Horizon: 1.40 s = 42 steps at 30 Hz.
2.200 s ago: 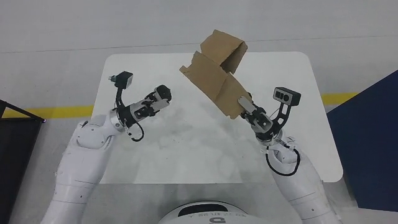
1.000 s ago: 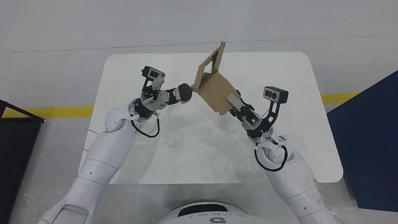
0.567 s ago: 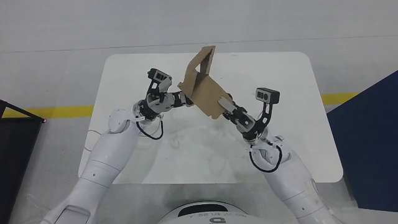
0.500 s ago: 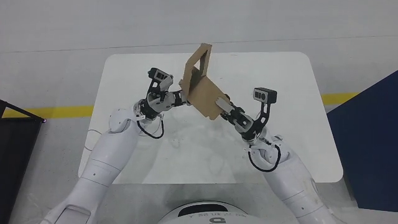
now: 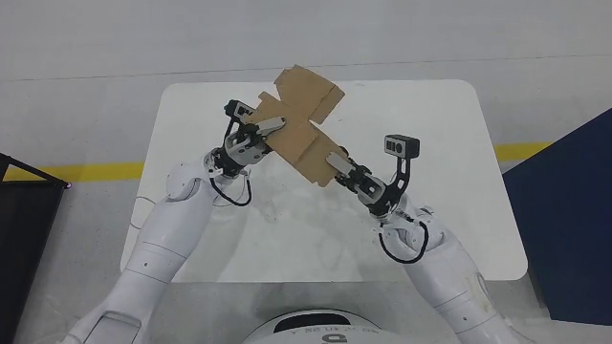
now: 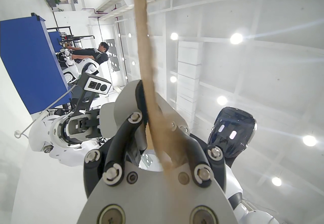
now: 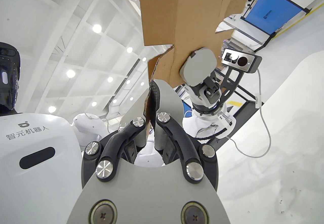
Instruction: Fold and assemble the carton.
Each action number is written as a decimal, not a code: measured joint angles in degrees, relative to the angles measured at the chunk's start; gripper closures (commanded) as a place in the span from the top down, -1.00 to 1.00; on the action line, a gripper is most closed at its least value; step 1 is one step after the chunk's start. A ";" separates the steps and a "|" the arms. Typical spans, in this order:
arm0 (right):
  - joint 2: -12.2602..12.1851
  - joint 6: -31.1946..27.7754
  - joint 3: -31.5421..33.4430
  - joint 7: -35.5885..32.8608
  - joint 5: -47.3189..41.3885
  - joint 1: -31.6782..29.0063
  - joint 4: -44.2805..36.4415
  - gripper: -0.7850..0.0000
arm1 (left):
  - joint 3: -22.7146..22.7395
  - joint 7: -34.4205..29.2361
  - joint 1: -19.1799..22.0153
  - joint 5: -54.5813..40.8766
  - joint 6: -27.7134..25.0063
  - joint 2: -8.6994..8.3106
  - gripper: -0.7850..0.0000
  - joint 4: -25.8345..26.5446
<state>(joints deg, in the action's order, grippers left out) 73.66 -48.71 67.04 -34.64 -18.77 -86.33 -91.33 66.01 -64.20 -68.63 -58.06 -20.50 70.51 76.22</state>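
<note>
A flattened brown carton (image 5: 304, 122) with loose flaps is held in the air over the middle of the white table (image 5: 440, 143). My left gripper (image 5: 269, 126) is shut on its left edge; in the left wrist view the cardboard (image 6: 141, 32) runs edge-on between the fingers (image 6: 126, 106). My right gripper (image 5: 336, 162) is shut on the carton's lower right corner. In the right wrist view the carton (image 7: 184, 12) rises from that gripper (image 7: 151, 98), and the left gripper's grey pad (image 7: 198, 69) is on the side facing the camera.
A blue panel (image 5: 574, 220) stands off the table's right side and a black frame (image 5: 19, 229) off its left. A yellow floor line (image 5: 96, 170) runs under the table. The table surface around both arms is bare.
The left arm came in from the left and shut on the carton. The carton, earlier standing edge-up, has turned so its broad face points up, and the right arm shifted left with it.
</note>
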 measured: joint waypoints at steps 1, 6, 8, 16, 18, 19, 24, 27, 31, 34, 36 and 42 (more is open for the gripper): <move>-0.08 0.74 0.09 -0.11 0.30 0.04 -0.01 1.00 | 0.28 0.22 -0.07 0.37 -0.44 0.00 -1.00 0.11; -0.67 1.37 2.95 0.82 0.07 -0.83 -1.76 1.00 | 3.47 3.51 -0.10 7.47 -5.93 -0.57 -1.00 0.92; -1.17 0.46 6.37 2.30 0.65 -2.35 -3.14 1.00 | 5.87 6.60 -0.25 13.58 -9.50 -1.09 -1.00 2.19; -2.32 -2.19 19.78 11.03 7.55 -10.93 -11.06 1.00 | 10.50 23.00 -6.13 50.21 -23.95 -1.89 -1.00 16.51; -2.31 -2.28 21.33 12.95 9.66 -12.30 -12.47 1.00 | 9.40 24.30 -7.61 53.88 -23.88 -1.80 -1.00 18.96; -2.27 -2.27 22.10 14.24 11.08 -13.06 -13.30 1.00 | 8.88 24.70 -8.17 54.96 -23.23 -1.79 -1.00 19.78; -2.12 -2.19 23.23 17.15 13.55 -14.24 -14.74 1.00 | 8.89 25.44 -8.38 56.15 -21.68 -1.83 -1.00 20.13; -2.12 -2.20 23.19 17.00 13.45 -14.20 -14.69 1.00 | 8.89 25.40 -8.37 56.10 -21.75 -1.83 -1.00 20.12; -2.13 -1.95 23.00 16.77 13.67 -14.11 -14.67 1.00 | 8.65 24.33 -9.04 55.33 -19.55 -2.01 -1.00 20.17; -2.22 0.56 20.40 13.63 14.52 -12.91 -14.16 1.00 | 8.71 19.69 -9.74 55.18 -18.05 -2.57 -1.00 19.19; -2.33 1.81 19.00 11.34 15.38 -11.98 -13.57 1.00 | 8.90 17.54 -9.98 55.34 -18.56 -2.87 -1.00 18.82; -2.60 4.82 15.87 6.74 18.62 -10.15 -12.57 1.00 | 9.48 15.55 -10.12 54.51 -19.88 -3.50 -1.00 18.77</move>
<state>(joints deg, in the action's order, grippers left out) 71.07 -43.89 82.92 -27.90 -0.15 -96.48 -103.90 75.49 -48.65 -78.75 -3.55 -40.38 67.02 94.99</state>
